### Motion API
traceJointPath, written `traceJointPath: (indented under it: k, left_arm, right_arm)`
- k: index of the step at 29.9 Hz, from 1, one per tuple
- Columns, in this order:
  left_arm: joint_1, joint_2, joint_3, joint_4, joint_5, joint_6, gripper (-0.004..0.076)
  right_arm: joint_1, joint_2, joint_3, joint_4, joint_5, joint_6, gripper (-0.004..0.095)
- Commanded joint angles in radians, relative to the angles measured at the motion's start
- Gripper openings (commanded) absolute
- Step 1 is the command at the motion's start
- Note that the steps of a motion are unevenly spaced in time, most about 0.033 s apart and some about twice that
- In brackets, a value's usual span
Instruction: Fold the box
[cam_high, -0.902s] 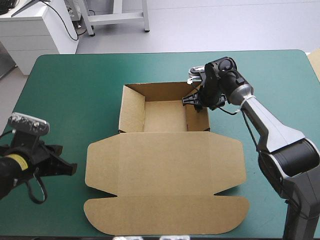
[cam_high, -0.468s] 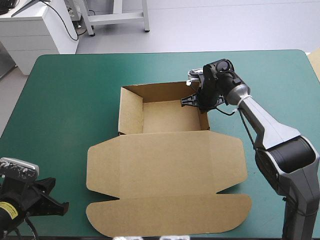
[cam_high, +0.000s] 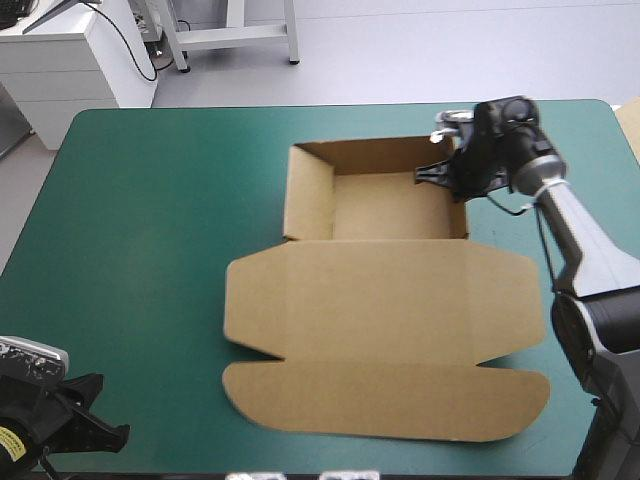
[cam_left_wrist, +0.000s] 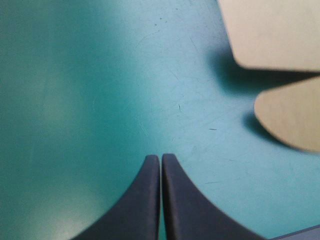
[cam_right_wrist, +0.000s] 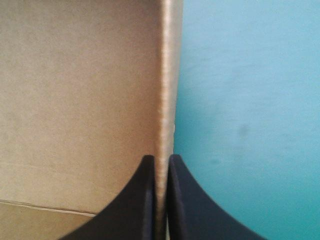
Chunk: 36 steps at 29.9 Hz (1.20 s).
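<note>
The brown box (cam_high: 385, 330) lies right of the table's middle, its lid flat toward the front. Its tray (cam_high: 375, 205) has walls raised at the far side. My right gripper (cam_high: 445, 178) is shut on the tray's right wall. In the right wrist view the wall's thin edge (cam_right_wrist: 165, 75) runs up from between the gripper's (cam_right_wrist: 161, 161) black fingers, with the tray's inside (cam_right_wrist: 75, 90) to one side. My left gripper (cam_high: 112, 436) sits low at the table's front left corner, far from the box. Its fingers are shut (cam_left_wrist: 161, 158) on nothing, with two rounded lid flaps (cam_left_wrist: 295, 117) ahead to one side.
The lid's right end (cam_high: 535, 310) stops well short of the table's right edge. A wide stretch of teal-green cover (cam_high: 140, 250) lies between my left gripper and the box. A sliver of pale board (cam_high: 632, 122) shows past the far right corner.
My right gripper has dragged the whole box to the right by the tray's right wall. Earlier my left arm drew back toward the front left corner, and it now sits slightly lower.
</note>
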Motion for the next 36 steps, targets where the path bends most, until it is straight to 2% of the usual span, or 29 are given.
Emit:
traceJointPath:
  k: [1,6,10,15,18,21,24,31,32,34,36]
  left_arm:
    - [-0.001,0.011,-0.022,0.005,0.010,-0.009,-0.0008]
    - [-0.001,0.011,-0.022,0.002,0.010,-0.009,-0.0008]
    - [-0.001,0.011,-0.022,-0.021,0.010,-0.009,-0.0008]
    - [-0.001,0.011,-0.022,-0.051,0.010,-0.008,-0.0008]
    - [-0.001,0.011,-0.022,-0.051,0.010,-0.008,-0.0008]
    - [-0.001,0.011,-0.022,-0.053,0.011,-0.008,-0.0008]
    - [-0.001,0.011,-0.022,-0.055,0.011,-0.004,-0.0008]
    - [-0.001,0.011,-0.022,-0.055,0.018,-0.013,-0.0008]
    - [-0.001,0.011,-0.022,-0.057,0.011,-0.014,-0.0008]
    - [-0.001,0.011,-0.022,-0.079,-0.006,-0.014,-0.0008]
    - [-0.001,0.011,-0.022,-0.108,-0.030,-0.002,-0.0008]
  right_arm:
    - [-0.155,-0.128,-0.029,-0.021,0.008,-0.056,-0.0021]
    - [-0.431,-0.160,-0.029,-0.021,0.009,-0.149,-0.0021]
    - [-0.629,-0.158,-0.029,-0.017,0.009,-0.149,-0.0021]
    - [-0.762,-0.154,-0.025,0.007,0.009,-0.154,0.0016]
    - [-0.769,-0.154,-0.019,-0.033,0.009,-0.175,0.0174]
    - [-0.769,-0.153,-0.019,-0.010,0.009,-0.175,0.0366]
    - [-0.769,-0.153,-0.019,0.000,0.009,-0.172,0.0449]
    - [-0.769,-0.212,-0.019,0.027,0.009,-0.174,0.0439]
    - [-0.769,-0.227,-0.013,0.046,0.009,-0.184,0.0407]
    - [-0.769,-0.273,0.013,0.094,0.009,-0.201,0.0270]
    - [-0.765,-0.334,0.063,0.129,0.009,-0.239,0.0025]
